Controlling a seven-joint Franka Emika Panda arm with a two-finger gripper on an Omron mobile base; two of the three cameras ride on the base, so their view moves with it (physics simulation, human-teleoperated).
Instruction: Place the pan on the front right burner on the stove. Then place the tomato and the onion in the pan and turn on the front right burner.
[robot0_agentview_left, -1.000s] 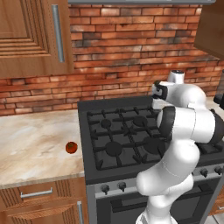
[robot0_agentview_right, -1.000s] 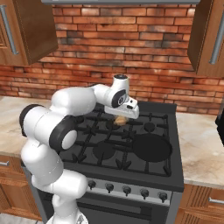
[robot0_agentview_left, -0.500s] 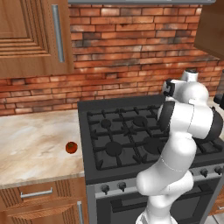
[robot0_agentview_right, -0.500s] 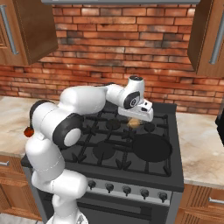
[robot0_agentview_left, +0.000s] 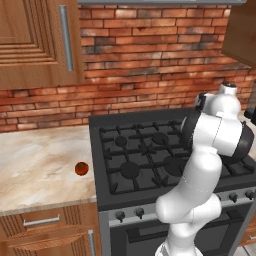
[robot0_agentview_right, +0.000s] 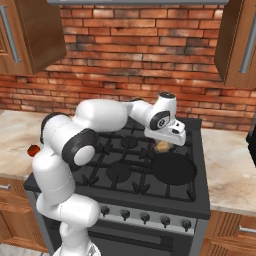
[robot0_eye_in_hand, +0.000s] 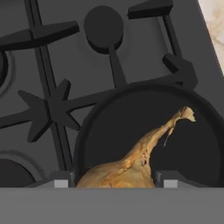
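Gripper: in the right base view the gripper (robot0_agentview_right: 163, 145) sits right of centre, over the back rim of the pan, with the arm reaching in from the lower left.
Jaws: closed on the onion, 1 finger on each side of the bulb in the hand view.
Onion: tan-yellow, held between the fingers; in the hand view the onion (robot0_eye_in_hand: 131, 165) is at the bottom centre, its pale stalk pointing to the upper right across the pan's dark floor. Whether it touches the pan I cannot tell.
Pan: the black pan (robot0_agentview_right: 173, 169) lies on the stove's front right burner, right of centre in the right base view.
Tomato: the red tomato (robot0_agentview_left: 81, 168) rests on the marble counter (robot0_agentview_left: 35, 165), left of centre in the left base view, near the stove's left edge.
Stove: the black stove (robot0_agentview_left: 131, 158) fills the middle of the left base view, below the brick wall (robot0_agentview_left: 145, 55).
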